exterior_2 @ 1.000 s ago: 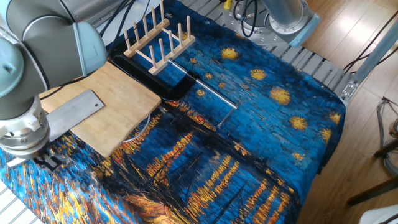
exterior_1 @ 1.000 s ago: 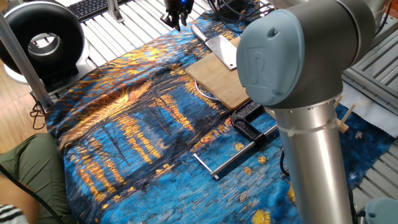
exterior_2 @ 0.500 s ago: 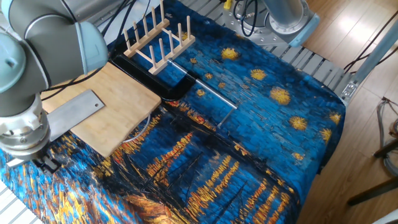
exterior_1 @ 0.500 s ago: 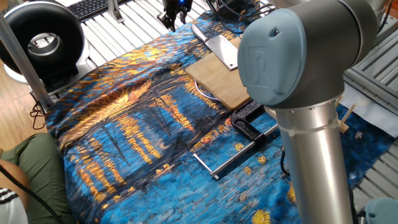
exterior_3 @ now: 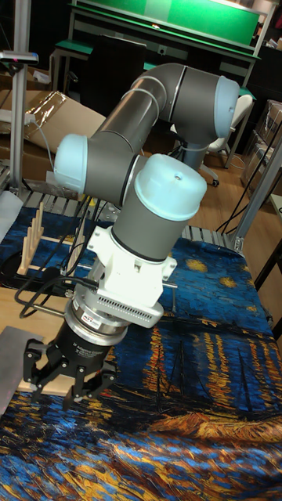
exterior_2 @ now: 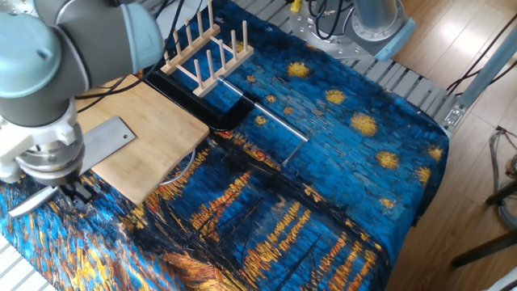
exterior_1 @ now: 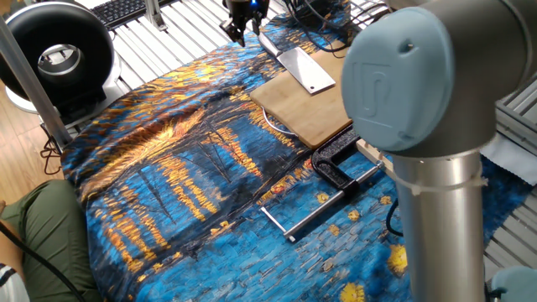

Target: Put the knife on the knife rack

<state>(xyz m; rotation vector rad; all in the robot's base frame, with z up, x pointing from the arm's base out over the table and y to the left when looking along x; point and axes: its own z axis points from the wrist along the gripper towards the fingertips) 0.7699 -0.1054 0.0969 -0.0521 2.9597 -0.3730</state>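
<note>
One readable mark: embossed "UR" logo on the pale blue round plastic joint cap (exterior_1: 409, 84) of the grey arm, one fixed view. Small label on the silver wrist flange (exterior_3: 88, 322) above the gripper is too blurred to read.

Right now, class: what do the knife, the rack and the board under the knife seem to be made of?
Knife: grey, matte metal blade, probably steel, with a small hole.
Knife rack: pale unfinished wood, going by its dowel pegs and rails.
Cutting board: light wood, possibly bamboo; the grain is faint.
</note>
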